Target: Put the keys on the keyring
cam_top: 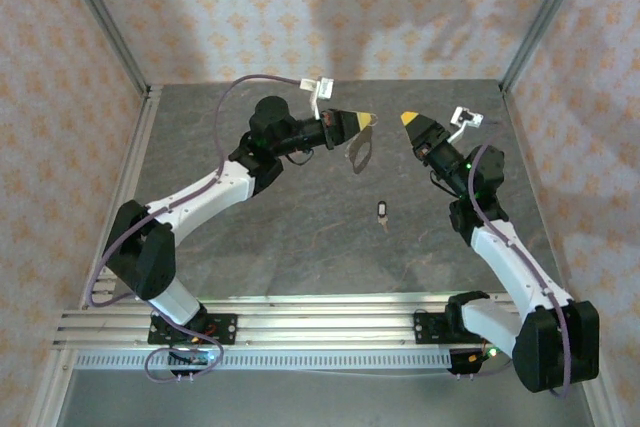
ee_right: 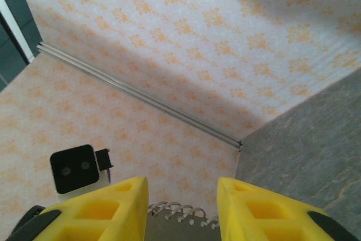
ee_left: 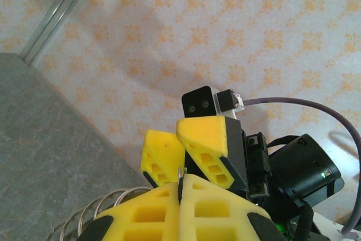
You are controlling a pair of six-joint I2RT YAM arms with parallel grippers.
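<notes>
My left gripper [cam_top: 366, 120] is held above the table's far middle, shut on the keyring [cam_top: 360, 154], a thin silvery loop that hangs below its yellow tips. In the left wrist view the pads [ee_left: 214, 201] press together on a thin metal edge, and wire loops of the keyring [ee_left: 93, 211] curve out at lower left. My right gripper [cam_top: 409, 118] faces it tip to tip, a short gap apart, and is open with nothing between its fingers [ee_right: 118, 207]. Pale wire loops [ee_right: 183, 213] show beyond them. The key [cam_top: 384, 211], dark-headed and tiny, lies alone on the grey table nearer the arms.
Patterned walls close in the grey table [cam_top: 300, 237] at the back and sides, with metal posts [cam_top: 100, 17] in the far corners. An aluminium rail [cam_top: 300, 312] carrying both arm bases runs along the near edge.
</notes>
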